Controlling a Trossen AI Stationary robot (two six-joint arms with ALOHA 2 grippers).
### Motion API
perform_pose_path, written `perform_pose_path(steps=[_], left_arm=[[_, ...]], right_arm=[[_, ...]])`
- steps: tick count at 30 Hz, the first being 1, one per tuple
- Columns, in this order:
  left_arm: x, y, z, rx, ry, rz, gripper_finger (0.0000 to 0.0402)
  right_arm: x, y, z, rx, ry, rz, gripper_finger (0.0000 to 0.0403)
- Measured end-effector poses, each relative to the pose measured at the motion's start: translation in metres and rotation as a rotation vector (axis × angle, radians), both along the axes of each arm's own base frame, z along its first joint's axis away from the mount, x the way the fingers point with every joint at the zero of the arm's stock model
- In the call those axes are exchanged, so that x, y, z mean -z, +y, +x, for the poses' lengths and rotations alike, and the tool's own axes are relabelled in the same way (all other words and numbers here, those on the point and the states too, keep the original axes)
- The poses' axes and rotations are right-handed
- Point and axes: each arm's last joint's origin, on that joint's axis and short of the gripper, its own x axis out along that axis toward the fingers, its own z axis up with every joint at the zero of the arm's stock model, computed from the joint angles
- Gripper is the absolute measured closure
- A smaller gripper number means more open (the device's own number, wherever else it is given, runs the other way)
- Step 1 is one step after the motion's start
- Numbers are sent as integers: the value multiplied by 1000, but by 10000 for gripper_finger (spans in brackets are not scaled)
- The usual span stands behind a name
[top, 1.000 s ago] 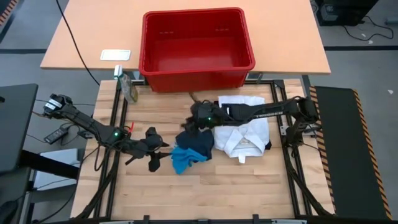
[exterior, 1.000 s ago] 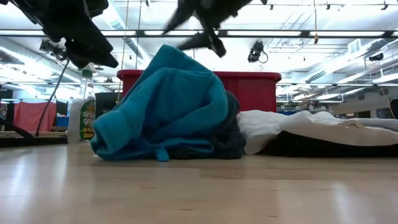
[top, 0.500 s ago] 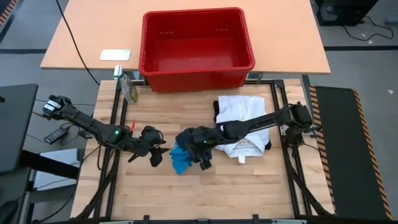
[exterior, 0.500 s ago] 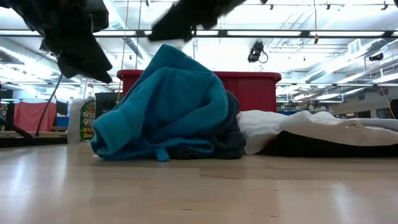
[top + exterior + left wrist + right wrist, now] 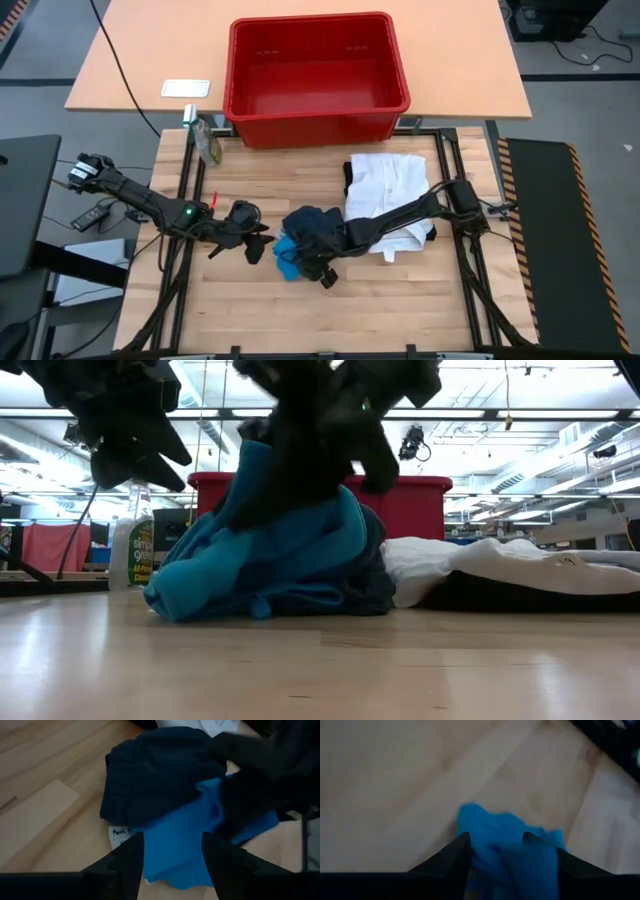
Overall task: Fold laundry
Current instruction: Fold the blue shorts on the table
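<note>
The laundry lies mid-table. A small bright blue piece (image 5: 285, 252) is heaped against a dark navy garment (image 5: 308, 222), and a white garment (image 5: 385, 190) lies flat over a black one to their right. My right gripper (image 5: 495, 845) is open and low over the blue piece (image 5: 490, 827), with a ridge of it between the fingers. In the low view it stands in front of the blue heap (image 5: 260, 560). My left gripper (image 5: 258, 247) hangs open above the bare wood just left of the blue piece (image 5: 185, 835), pointing at it. My right gripper comes at the blue piece's near side (image 5: 485, 832) slanting down from the table's right, its open fingers on either side of a raised ridge of cloth. I cannot tell whether the fingers touch the cloth. The piece lies heaped on the table.
A red plastic basket (image 5: 315, 70) stands beyond the table's far edge, and shows behind the heap in the low view (image 5: 410, 500). A spray bottle (image 5: 208, 140) stands at the far left corner. Bare wood lies along the near edge.
My right gripper has swung from above the dark garment toward the table's near side, rolled about its wrist and dropped onto the blue piece. My left gripper has rolled a little in place. The heap's left skirt has sagged slightly.
</note>
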Motion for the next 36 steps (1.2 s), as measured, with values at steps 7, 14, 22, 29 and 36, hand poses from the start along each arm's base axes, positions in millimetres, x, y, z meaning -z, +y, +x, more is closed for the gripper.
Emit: perform_pose_path(steps=[7,14,22,29,36], left_arm=[[0,0,0,-69,-16,-90,200],[0,0,0,-87,-20,-113,209],[0,0,-1,-94,-17,-119,225],[-17,7,-12,-54,-88,12,226],[-57,16,-27,-31,-161,222,225]], right_arm=[[5,-38,8,325,-47,-218,252],[-55,-99,2,629,-101,37,250],[-86,-136,-10,605,-60,346,209],[-76,-98,12,339,-230,109,162],[-28,-101,32,311,-195,59,153]])
